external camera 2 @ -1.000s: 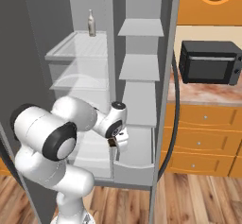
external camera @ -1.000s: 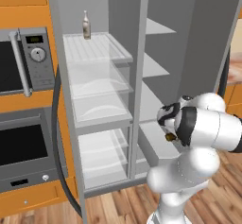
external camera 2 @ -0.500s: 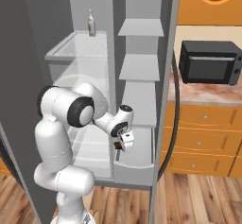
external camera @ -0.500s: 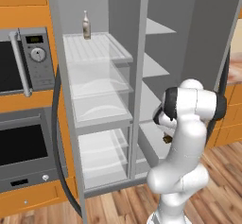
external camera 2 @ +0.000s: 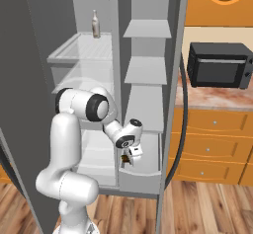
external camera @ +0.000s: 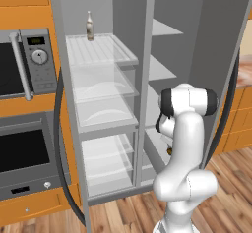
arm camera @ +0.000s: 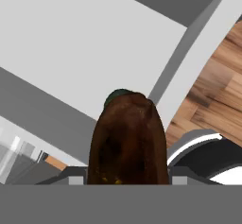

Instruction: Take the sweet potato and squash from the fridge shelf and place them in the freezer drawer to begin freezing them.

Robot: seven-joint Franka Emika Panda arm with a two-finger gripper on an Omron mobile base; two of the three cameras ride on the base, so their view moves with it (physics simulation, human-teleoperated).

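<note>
Sweet potato (arm camera: 127, 140) sat clamped in the end effector (external camera 2: 129, 160), its reddish-brown bulk standing tall in the hand view, with a darker, mottled face and a few yellowish flecks near the bottom. A sliver of dark green peeped out just behind its top edge; whether that was the squash (arm camera: 118, 94) lying below or something else could not be told.

Over the last second the arm had swung round and folded inward: its elbow, earlier stretched out to the side, now stood upright in front of the open fridge, and the end effector had dropped lower on the right-hand side of the cabinet. In the right base view it hung just above the freezer drawer (external camera 2: 148, 171), the light grey tray pulled out at the foot of that compartment. The hand view looked down on pale grey flat panels with a strip of wood floor beyond their edge, which fits a position over the drawer.

This suggests the carry was nearly done and the release was the step in hand. The fridge shelf (external camera: 101, 50) up top held only a pale bottle (external camera: 90, 26) at its back.
</note>
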